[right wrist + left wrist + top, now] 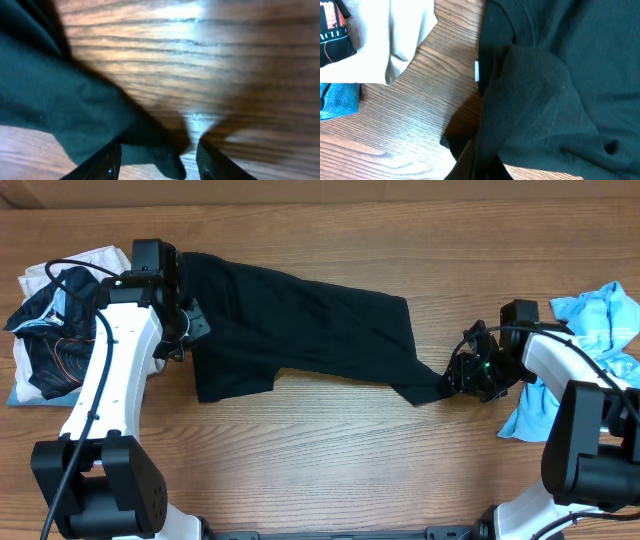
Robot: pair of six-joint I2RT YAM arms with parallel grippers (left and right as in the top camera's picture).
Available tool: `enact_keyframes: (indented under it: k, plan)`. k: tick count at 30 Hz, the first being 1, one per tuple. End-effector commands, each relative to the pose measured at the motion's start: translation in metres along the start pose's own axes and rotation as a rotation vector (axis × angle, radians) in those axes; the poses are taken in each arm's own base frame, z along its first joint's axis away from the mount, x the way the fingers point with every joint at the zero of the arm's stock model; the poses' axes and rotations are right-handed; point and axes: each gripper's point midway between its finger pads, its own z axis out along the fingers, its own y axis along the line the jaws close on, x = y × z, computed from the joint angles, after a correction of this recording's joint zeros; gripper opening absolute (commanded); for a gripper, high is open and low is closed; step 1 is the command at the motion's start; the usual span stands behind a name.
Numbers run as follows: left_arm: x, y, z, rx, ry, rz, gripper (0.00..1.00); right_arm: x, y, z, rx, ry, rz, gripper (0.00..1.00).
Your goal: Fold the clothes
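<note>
The clothes (300, 320): one big, soft, black thing lying long and flat on the table (330, 450), reaching from one gripper to the other. Right gripper (159, 152) first: fingers (107, 162) apart, down low by the table, with the thin black corner lying between them and not pinched yet. Left gripper (188, 325): shut tight, fingers hidden under bunched black cloth, so most likely holding the other end. Likely time to grab that corner. Close slowly and catch the whole tip, not just the edge, to stop any slipping. Stay low, then lift a little before pulling. Move both ends together to keep out lumps. Keep away from the blue tee (600, 320) on the far side of the right gripper and the mixed pile (50, 330) beside the left one.
</note>
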Motion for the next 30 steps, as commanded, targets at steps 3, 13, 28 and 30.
enact_keyframes:
  k: [3, 13, 28, 30]
  plan:
    - [-0.009, 0.001, -0.015, 0.005, -0.050, -0.006, 0.04, 0.009, -0.006, 0.011, 0.013, -0.006, -0.013, 0.49]
    - [-0.008, 0.002, -0.015, 0.004, -0.048, -0.006, 0.04, 0.004, -0.007, 0.011, 0.014, -0.025, -0.004, 0.04]
    - [-0.019, -0.015, -0.171, 0.147, -0.211, 0.074, 0.04, -0.055, 0.077, -0.227, 0.067, -0.435, -0.077, 0.04]
    - [-0.018, -0.014, -0.202, 0.174, -0.275, 0.075, 0.04, -0.046, 0.089, -0.265, 0.087, -0.507, -0.098, 0.04]
